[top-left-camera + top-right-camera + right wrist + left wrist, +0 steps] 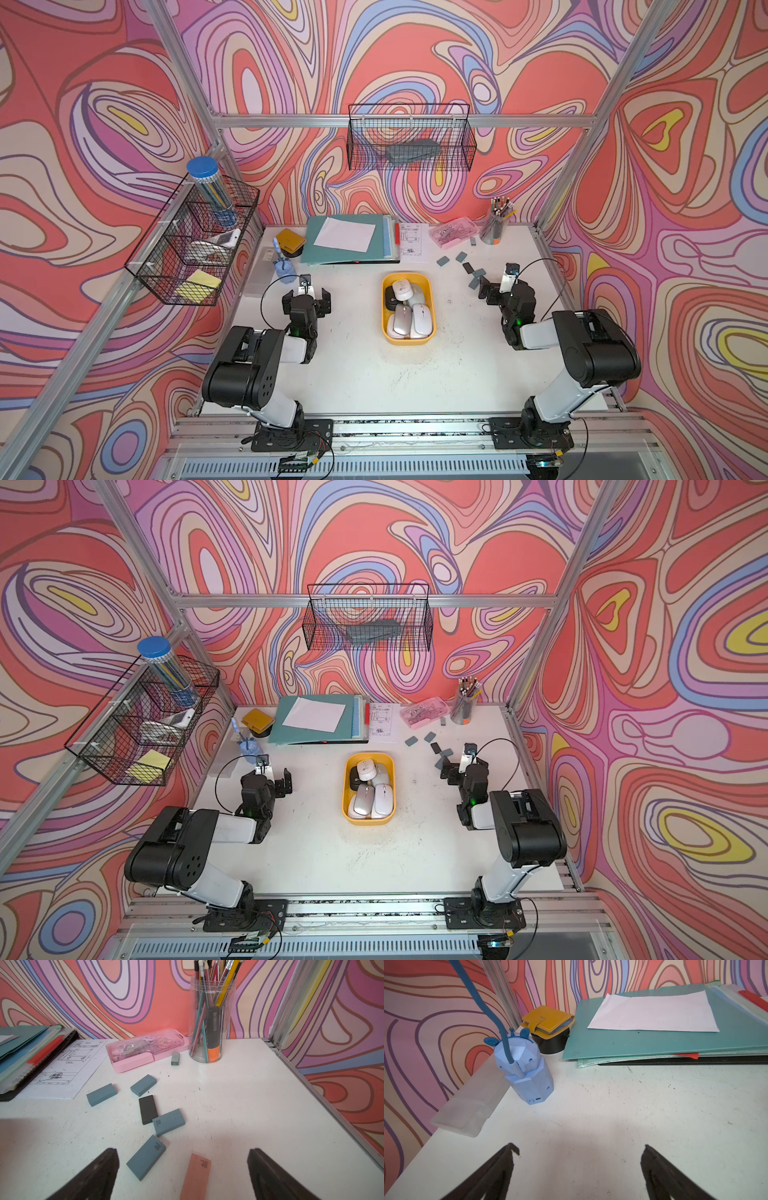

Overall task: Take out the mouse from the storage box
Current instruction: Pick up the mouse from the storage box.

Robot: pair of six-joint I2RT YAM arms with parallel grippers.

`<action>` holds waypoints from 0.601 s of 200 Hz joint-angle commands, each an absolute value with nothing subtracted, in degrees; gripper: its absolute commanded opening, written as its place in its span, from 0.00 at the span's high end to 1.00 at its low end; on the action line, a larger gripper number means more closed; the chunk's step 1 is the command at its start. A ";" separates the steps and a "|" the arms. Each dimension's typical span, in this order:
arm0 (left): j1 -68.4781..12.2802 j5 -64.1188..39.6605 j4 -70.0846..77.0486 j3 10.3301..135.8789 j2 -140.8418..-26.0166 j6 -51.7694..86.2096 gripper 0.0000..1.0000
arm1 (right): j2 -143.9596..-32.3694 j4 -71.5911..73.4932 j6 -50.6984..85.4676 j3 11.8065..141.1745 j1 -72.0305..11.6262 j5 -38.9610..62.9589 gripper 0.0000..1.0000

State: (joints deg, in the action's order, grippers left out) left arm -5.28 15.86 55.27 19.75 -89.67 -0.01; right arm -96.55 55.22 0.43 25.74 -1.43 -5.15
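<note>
Swirly pink-orange walls, scuffed white table (357, 374). Yellow storage box (409, 341) at table centre, long axis 12 to 6 o'clock, packed with mice (402, 323): several white, one black against the 9 o'clock wall. White mouse (402, 289) with round logo on top of the pile at the 12 o'clock end, tilted, uncovered. No mouse out yet.

Left gripper (578, 1150) spread wide, empty, over bare table at 9 o'clock of the box, well apart from it. Right gripper (182, 1152) likewise spread wide and empty, at 3 o'clock of the box, above loose erasers (146, 1156).

Handling, as a guess: light, stiff plastic shell, smooth and domed, so slip risk on the hump. Best hold: across the two long flanks near mid-length, straight down from above. Likely to rock on its neighbours at contact; gentle squeeze, slow lift.
</note>
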 commanded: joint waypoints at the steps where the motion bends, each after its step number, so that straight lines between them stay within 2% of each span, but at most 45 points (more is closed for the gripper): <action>1: -5.54 18.94 56.68 18.98 -87.92 0.59 0.01 | -93.73 51.42 2.01 27.57 -1.66 -11.67 0.02; 26: -6.23 18.78 59.34 17.36 -87.13 -0.35 0.01 | -83.66 26.50 7.35 39.20 -2.46 -17.54 0.02; 52: -6.53 18.29 59.66 16.54 -86.00 -0.74 0.01 | -79.54 4.82 12.64 52.45 -2.46 -9.46 0.02; 60: -7.14 20.19 60.11 16.44 -84.92 -1.82 0.01 | -79.86 3.42 12.78 53.67 -2.52 -6.41 0.02; 68: -9.38 23.90 53.68 18.03 -80.85 -3.31 0.01 | -80.46 3.37 13.43 54.14 -2.47 -3.48 0.02; 82: -11.36 20.64 37.34 24.79 -72.37 -5.65 0.01 | -81.93 3.78 15.33 54.32 -2.46 1.87 0.02; 101: -15.12 19.12 25.80 35.51 -64.21 -7.11 0.01 | -85.08 10.04 18.51 52.94 -2.46 10.57 0.02; 111: -16.75 18.89 17.97 41.86 -61.74 -2.80 0.01 | -87.38 12.18 25.09 51.61 -2.15 9.88 0.02; 120: -17.22 17.36 7.71 48.08 -59.88 8.12 0.01 | -90.27 14.62 31.96 50.40 -1.35 9.73 0.02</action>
State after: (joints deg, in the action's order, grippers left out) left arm -15.25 19.53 30.26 35.38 -65.87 -3.46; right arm -84.18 14.06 17.54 54.28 -2.04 3.46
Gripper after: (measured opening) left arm 0.988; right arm 0.983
